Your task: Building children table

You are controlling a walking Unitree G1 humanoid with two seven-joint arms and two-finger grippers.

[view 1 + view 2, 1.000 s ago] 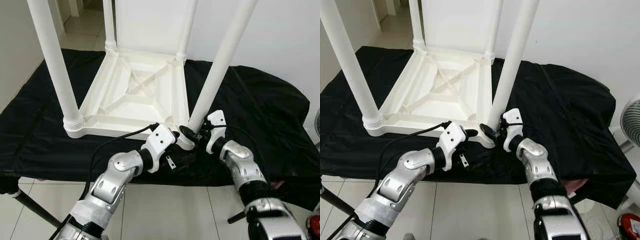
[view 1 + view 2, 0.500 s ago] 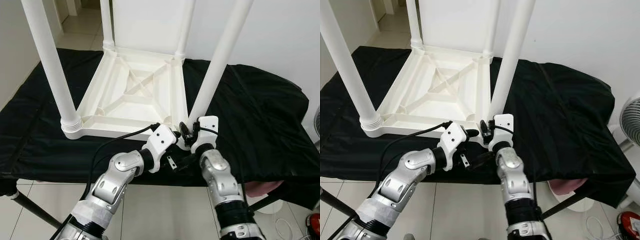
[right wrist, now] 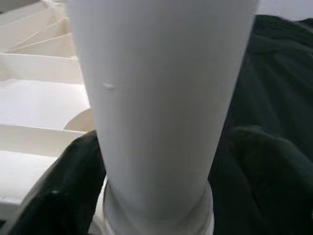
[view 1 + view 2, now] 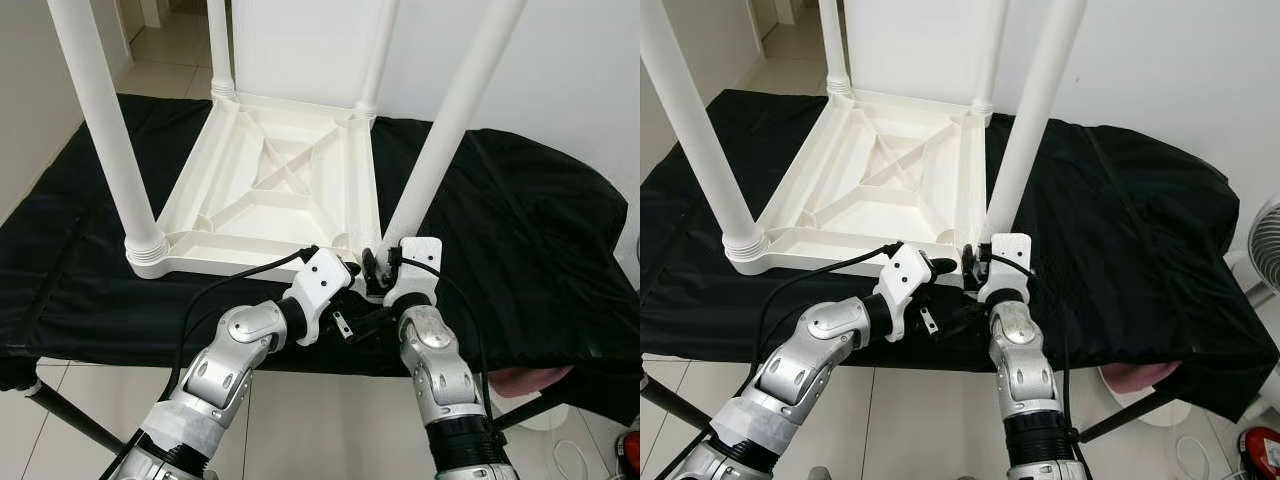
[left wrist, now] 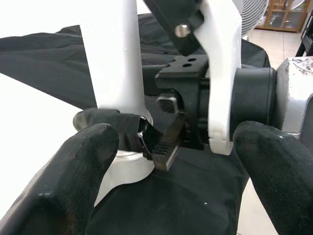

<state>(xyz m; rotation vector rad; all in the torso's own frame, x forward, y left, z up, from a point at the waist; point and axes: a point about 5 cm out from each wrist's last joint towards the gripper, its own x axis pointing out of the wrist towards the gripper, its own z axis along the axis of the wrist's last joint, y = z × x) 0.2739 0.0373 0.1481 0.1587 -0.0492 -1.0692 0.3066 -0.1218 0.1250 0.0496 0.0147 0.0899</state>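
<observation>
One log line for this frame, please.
stage: near-right leg fitting | table: upside down on black cloth | right tool: straddling leg base | left tool: open, beside same corner

A home room: pale tiled floor [image 4: 330,420], plain white wall [image 4: 1160,70], a standing fan [image 4: 1262,245].

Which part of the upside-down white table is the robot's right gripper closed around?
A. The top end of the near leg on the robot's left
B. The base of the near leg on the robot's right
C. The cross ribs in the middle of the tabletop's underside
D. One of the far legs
B: the right gripper has its fingers on either side of the near right leg, just above its socket in the tabletop.
</observation>
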